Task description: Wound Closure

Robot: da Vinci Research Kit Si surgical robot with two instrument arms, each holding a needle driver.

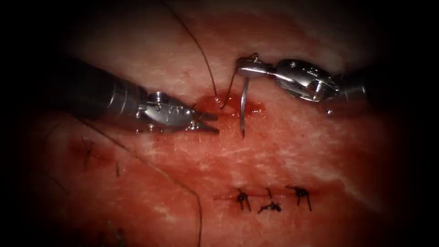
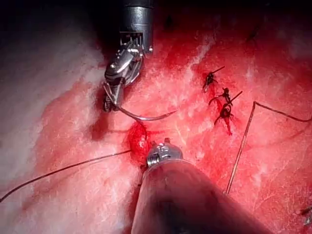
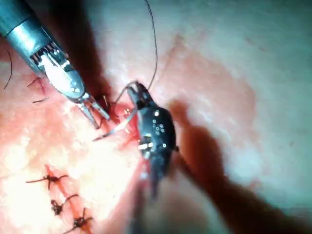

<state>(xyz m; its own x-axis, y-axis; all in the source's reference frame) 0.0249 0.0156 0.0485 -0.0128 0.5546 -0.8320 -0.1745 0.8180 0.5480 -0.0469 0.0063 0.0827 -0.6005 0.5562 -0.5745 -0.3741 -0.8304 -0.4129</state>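
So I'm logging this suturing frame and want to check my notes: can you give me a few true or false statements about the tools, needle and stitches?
1. The right tool holds the needle. True.
2. The left tool grips the needle. False: its jaws are open and hold nothing.
3. Three knotted stitches sit in the tissue. True.
4. The needle is buried in the tissue. False: it hangs free above the red fluid.

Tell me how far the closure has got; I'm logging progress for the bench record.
Done: three knotted stitches sit in a row on the tissue. In hand: the right hand grips the needle near its thread end, its point free above the tissue; the thread trails away. The left hand is open beside the red fluid, holding nothing. Left: no stitch shows there yet.
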